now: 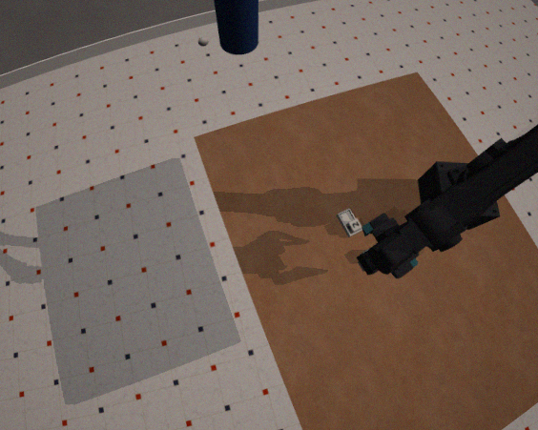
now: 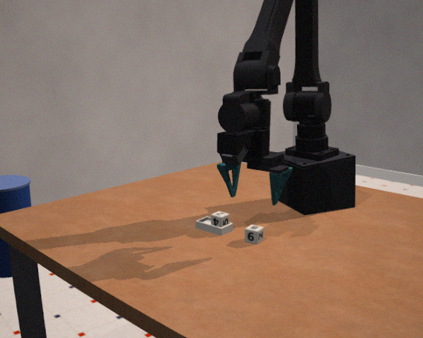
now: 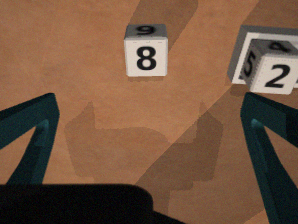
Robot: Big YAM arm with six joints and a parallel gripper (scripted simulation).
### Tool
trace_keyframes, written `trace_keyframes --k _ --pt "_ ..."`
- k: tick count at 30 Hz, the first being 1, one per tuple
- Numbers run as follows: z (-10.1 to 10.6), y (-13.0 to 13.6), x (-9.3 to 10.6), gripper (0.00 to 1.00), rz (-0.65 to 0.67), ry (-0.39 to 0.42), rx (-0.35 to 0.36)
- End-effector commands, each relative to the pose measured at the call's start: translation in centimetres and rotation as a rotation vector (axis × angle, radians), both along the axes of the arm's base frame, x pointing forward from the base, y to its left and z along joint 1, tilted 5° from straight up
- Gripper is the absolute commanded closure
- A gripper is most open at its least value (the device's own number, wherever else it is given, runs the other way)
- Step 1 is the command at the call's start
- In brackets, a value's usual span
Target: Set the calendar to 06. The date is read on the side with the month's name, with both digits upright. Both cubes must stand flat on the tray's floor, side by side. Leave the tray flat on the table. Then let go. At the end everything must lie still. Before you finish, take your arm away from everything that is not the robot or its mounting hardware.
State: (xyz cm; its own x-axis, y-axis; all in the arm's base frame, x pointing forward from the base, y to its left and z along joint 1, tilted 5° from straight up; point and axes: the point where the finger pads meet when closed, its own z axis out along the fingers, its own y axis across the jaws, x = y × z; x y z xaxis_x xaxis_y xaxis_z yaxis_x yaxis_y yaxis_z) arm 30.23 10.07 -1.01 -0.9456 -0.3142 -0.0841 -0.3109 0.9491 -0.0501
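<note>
The gripper (image 1: 390, 245) (image 2: 253, 200) (image 3: 150, 95) is open and empty, pointing down above the table. A loose white cube (image 2: 253, 234) (image 3: 145, 56) stands flat on the table beside the tray, with 8 on top and a 6-or-9 digit and a 2 on sides seen in the exterior view. It lies ahead of the fingertips in the wrist view and is hidden in the top view. The other cube (image 1: 353, 225) (image 2: 220, 219) (image 3: 275, 74) is in one end of the tray (image 1: 344, 215) (image 2: 205, 227) (image 3: 237, 59), 2 up, with 4 and 5 on sides. No month's name is readable.
The arm's black base (image 1: 439, 180) (image 2: 321, 187) stands behind the gripper on the table (image 1: 413, 343) (image 2: 306, 277). A blue bin (image 1: 237, 18) (image 2: 8, 202) stands on the floor, off the table. The tray's other half holds no cube.
</note>
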Motion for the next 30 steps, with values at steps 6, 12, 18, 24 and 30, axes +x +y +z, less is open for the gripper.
trace_keyframes --k 6,12,18,24,30 --pt "-0.49 0.46 -0.08 0.0 0.03 -0.002 -0.003" --pt "-0.49 0.46 -0.08 0.0 0.03 -0.002 -0.003" --pt "-0.49 0.46 -0.08 0.0 0.03 -0.002 -0.003" --pt "-0.48 0.46 -0.08 0.0 -0.034 -0.004 0.003" --pt "-0.42 0.41 -0.18 0.0 -0.299 -0.006 0.026"
